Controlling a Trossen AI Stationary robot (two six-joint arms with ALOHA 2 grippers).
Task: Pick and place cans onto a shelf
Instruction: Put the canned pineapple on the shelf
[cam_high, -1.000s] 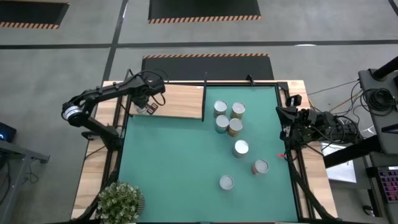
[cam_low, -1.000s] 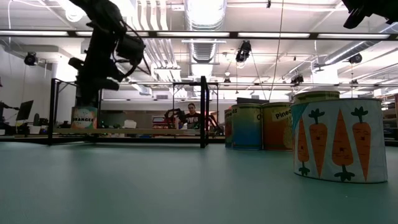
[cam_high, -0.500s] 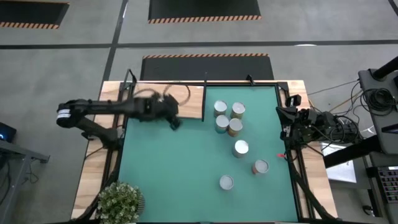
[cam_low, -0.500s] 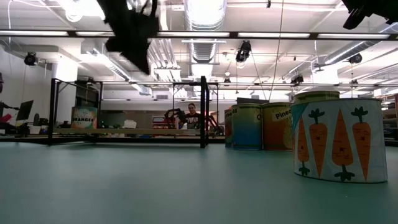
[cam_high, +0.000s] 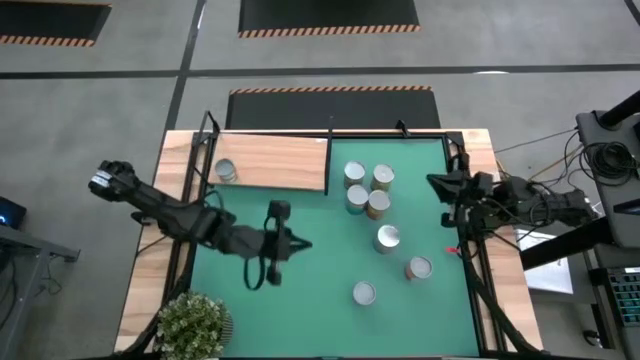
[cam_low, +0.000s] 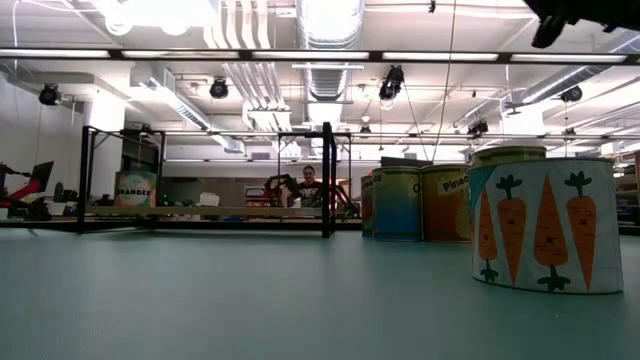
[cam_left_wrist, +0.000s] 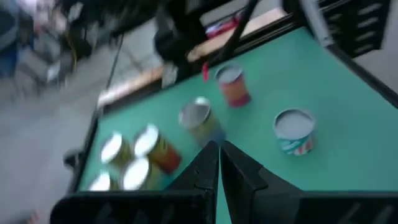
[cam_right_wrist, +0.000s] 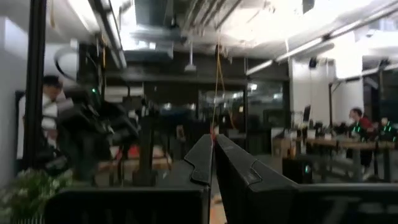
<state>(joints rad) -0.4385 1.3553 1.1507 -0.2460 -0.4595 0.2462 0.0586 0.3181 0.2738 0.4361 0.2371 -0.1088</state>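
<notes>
Cans: eight counted from above. One (cam_high: 226, 170) stands on the shelf (cam_high: 285, 162), at its left end. Seven sit on the green mat (cam_high: 300, 290): a tight cluster of four (cam_high: 366, 189) just right of the shelf, then three strung out toward the near right, (cam_high: 387, 238), (cam_high: 418, 268), (cam_high: 364, 293). Left gripper (cam_high: 297, 243) hangs over bare mat mid-table, jaws pressed together, holding nothing. Right gripper (cam_high: 434, 183) sits at the table's right edge, jaws together, empty. Low view: carrot can (cam_low: 545, 238) partly hides the can just behind it; labels partly cut off. Potted plant (cam_high: 193, 325) at the near-left corner.
</notes>
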